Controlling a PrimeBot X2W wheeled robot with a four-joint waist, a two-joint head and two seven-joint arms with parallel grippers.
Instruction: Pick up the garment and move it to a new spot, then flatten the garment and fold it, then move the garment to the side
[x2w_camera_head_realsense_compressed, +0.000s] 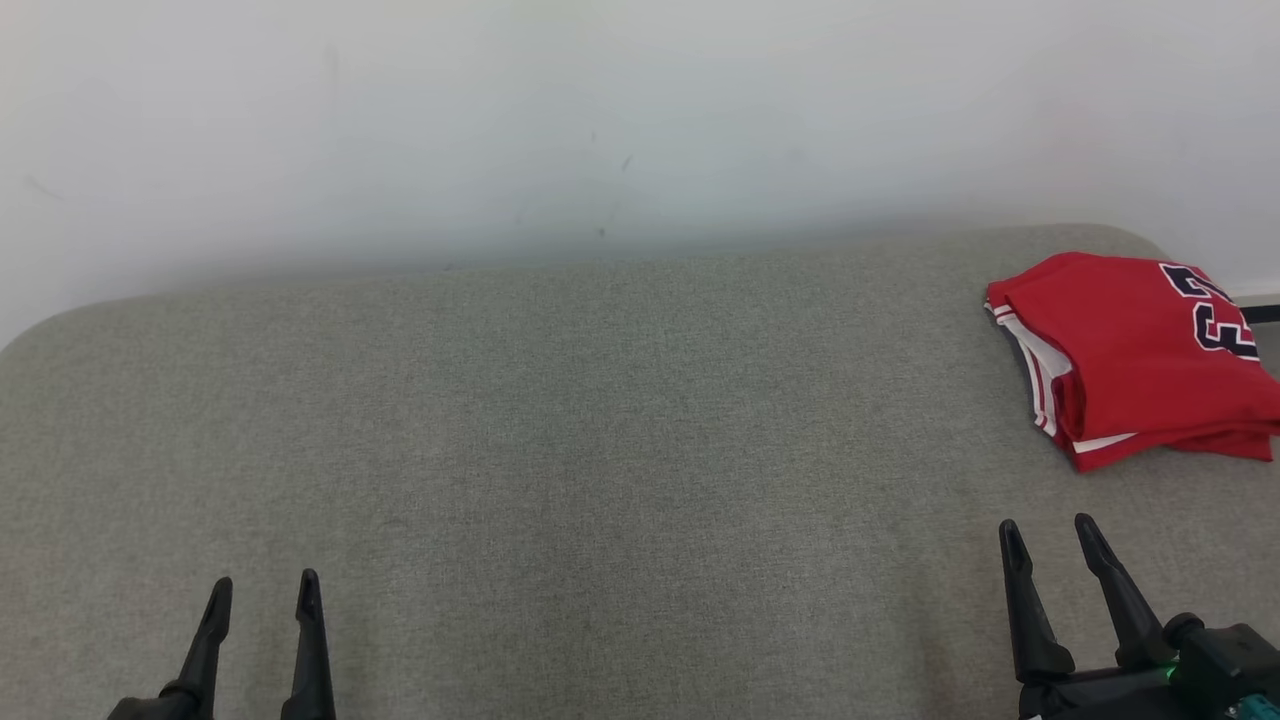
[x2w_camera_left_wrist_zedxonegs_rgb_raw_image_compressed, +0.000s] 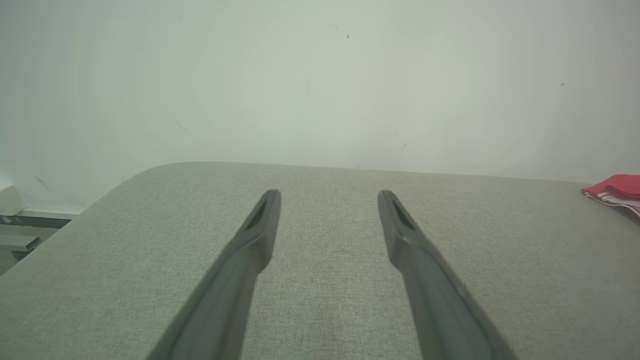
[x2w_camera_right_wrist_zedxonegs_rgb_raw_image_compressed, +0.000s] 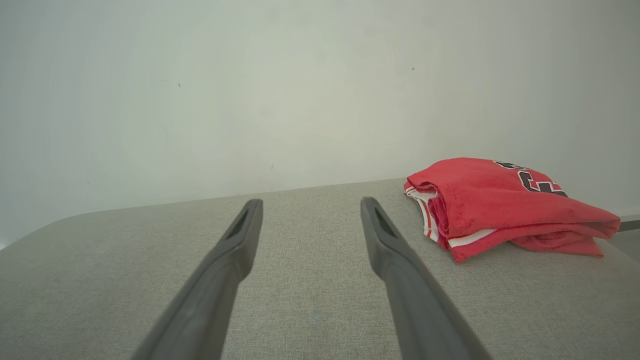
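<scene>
Left gripper (x2w_camera_head_realsense_compressed: 265, 580) is hovering at the lower left of the head view, its two dark fingers standing apart with nothing between them. Its partner, the right gripper (x2w_camera_head_realsense_compressed: 1047, 523), is hovering at the lower right, likewise spread and gripping nothing. Both are pointing across the grey-green padded surface (x2w_camera_head_realsense_compressed: 600, 420) toward the pale wall (x2w_camera_head_realsense_compressed: 600, 120). The garment (x2w_camera_head_realsense_compressed: 1130, 350) (a red jersey with white trim and dark lettering, folded into a compact stack) is lying at the far right corner of the surface, beyond the right gripper and not touching it. From the right wrist it is sitting ahead and to the right of the fingers. From the left wrist its red edge is showing at the right border, well apart from that gripper.
</scene>
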